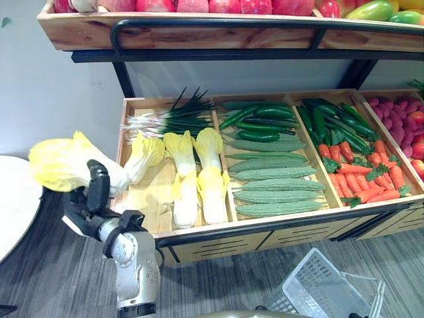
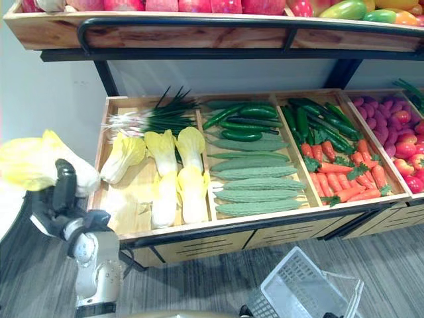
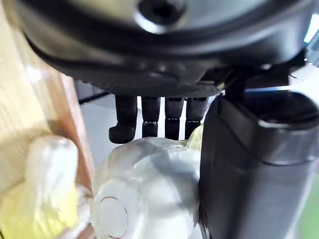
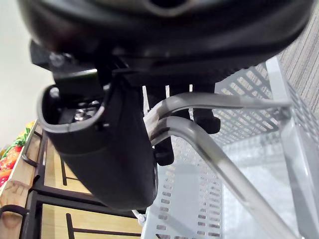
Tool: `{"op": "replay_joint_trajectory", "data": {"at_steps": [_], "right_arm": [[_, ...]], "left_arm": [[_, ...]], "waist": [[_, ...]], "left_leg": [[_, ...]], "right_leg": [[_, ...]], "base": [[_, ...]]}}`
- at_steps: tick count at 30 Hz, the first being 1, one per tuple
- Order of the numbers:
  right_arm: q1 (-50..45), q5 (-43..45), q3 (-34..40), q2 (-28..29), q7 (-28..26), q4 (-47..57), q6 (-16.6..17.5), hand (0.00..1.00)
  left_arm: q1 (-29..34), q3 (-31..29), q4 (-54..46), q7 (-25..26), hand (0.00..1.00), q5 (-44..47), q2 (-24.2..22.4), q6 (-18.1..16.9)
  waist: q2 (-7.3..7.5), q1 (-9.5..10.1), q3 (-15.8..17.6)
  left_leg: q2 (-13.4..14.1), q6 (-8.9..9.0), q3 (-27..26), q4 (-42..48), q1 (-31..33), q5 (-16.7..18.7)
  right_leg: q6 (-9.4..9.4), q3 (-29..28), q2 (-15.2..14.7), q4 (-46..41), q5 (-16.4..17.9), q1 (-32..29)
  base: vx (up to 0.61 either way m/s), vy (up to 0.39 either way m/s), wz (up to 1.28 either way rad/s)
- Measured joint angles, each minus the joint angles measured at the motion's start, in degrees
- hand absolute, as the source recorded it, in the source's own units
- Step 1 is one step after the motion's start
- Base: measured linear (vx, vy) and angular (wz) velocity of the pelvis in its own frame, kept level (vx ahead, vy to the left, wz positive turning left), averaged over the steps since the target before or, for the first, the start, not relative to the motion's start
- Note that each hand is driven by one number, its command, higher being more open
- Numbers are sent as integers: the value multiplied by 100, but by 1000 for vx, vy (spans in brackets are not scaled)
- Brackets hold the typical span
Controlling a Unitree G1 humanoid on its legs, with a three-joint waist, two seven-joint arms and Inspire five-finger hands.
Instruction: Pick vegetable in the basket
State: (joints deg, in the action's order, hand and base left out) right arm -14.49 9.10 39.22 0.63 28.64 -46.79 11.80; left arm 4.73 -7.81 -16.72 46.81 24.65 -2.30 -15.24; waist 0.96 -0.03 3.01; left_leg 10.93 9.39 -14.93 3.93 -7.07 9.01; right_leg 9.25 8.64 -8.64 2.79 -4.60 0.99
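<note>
My left hand [image 1: 93, 199] is shut on a yellow-and-white cabbage [image 1: 63, 164], held up in the air just left of the wooden vegetable crate [image 1: 142, 104]. In the left wrist view the fingers [image 3: 149, 119] and thumb curl round the cabbage's white stem [image 3: 144, 194]. More cabbages [image 1: 195, 169] lie in the crate's left compartment. My right hand [image 4: 114, 149] is shut on the grey handles [image 4: 199, 134] of a white mesh basket [image 1: 324, 288], which hangs low at the front right, below the crate.
Spring onions [image 1: 169, 118] lie behind the cabbages. Cucumbers and bitter gourds [image 1: 268, 175], carrots [image 1: 361, 175] and red fruit [image 1: 401, 122] occupy compartments to the right. An upper shelf [image 1: 218, 30] with fruit overhangs the crate. A white round table [image 1: 13, 199] stands at the left.
</note>
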Motion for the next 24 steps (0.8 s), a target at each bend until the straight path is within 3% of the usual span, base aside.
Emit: {"op": "replay_joint_trajectory", "data": {"at_steps": [8, 13, 15, 18, 24], "right_arm": [[20, -449, -70, -91, 74, 954, 5, 0], [11, -1185, -393, -625, 4, 1556, 19, 0], [0, -1384, -590, -1041, -297, 1851, 63, 0], [7, -1407, -762, -1395, -593, 2097, 128, 0], [-8, -1586, -1163, -2122, -1501, 2903, 565, 0]], "left_arm": [[-139, 686, -454, -823, 0, -566, 475, -197], [-240, 1349, -452, -1681, 0, -759, 800, -189], [-377, 1711, -446, -2250, 0, -900, 1089, -185], [-532, 1998, -444, -2718, 0, -906, 1394, -178], [-944, 2538, -439, -3983, 0, -965, 1984, -167]], "waist": [[-122, -39, -127], [-145, -188, -141], [-155, -301, -145], [-179, -365, -149], [-267, -546, -39]], "left_leg": [[81, 32, -387, 139, -8, 117], [96, 58, -883, 176, -220, 198], [86, 83, -1191, 176, -377, 234], [74, 92, -1471, 192, -510, 277], [60, 95, -2117, 272, -862, 440]], "right_leg": [[-1, -418, 113, -130, -1, -279], [-21, -935, 225, -221, -19, -452], [-25, -1237, 291, -291, -28, -532], [-21, -1510, 361, -357, -39, -614], [10, -2138, 540, -356, -174, -670]], "base": [[-9, -2, -25], [13, 21, -56], [24, 34, -63], [11, 23, -59], [-10, 13, -58]]}}
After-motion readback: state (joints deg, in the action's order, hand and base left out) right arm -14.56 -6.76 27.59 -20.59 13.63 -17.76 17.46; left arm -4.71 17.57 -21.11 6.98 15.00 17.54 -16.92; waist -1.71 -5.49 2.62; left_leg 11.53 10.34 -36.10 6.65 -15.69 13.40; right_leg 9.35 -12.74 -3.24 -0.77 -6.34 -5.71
